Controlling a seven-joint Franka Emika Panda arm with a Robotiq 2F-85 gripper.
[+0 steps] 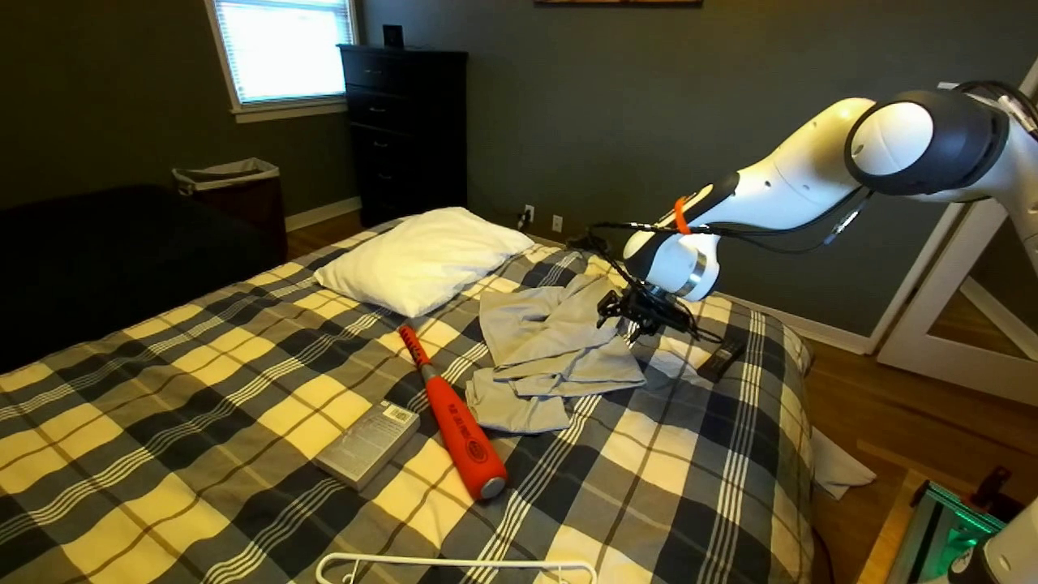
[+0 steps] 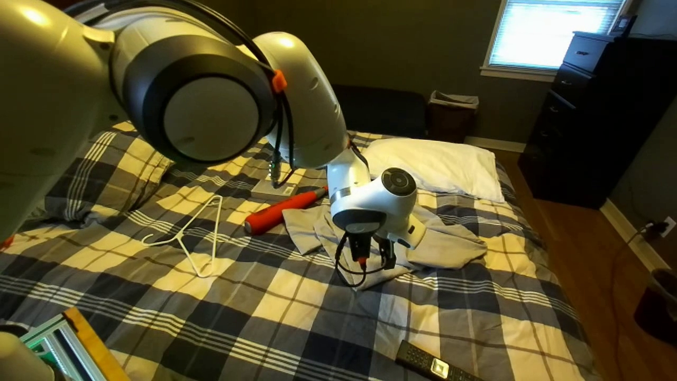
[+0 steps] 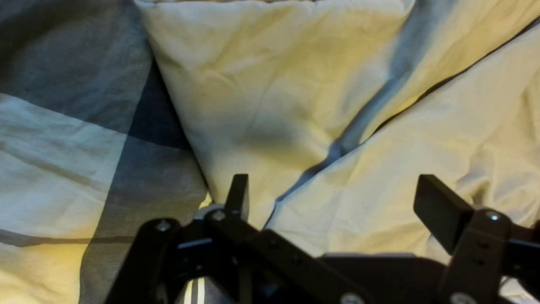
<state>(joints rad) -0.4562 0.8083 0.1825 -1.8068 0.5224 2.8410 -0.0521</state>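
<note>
Gripper (image 3: 331,194): your jaws stand wide apart, released, over the gray cloth (image 1: 559,349); contact unclear.
Gray cloth: rumpled, just beside the red bat (image 1: 447,411).
White pillow (image 1: 426,259): near the bat's handle end.
Box (image 1: 371,446): beside the bat, across from the cloth.

My jaws are black; my arm (image 1: 799,174) is white with an orange band (image 1: 681,216). I see plain light-grey cloth (image 1: 568,345), a bedspread (image 1: 203,438) in navy, grey and cream plaid with thin white stripes, a red bat (image 1: 458,426) with dark lettering, a grey box (image 1: 365,446), a white pillow (image 1: 430,255), a white hanger (image 1: 454,560) and a black remote (image 1: 721,358).
</note>
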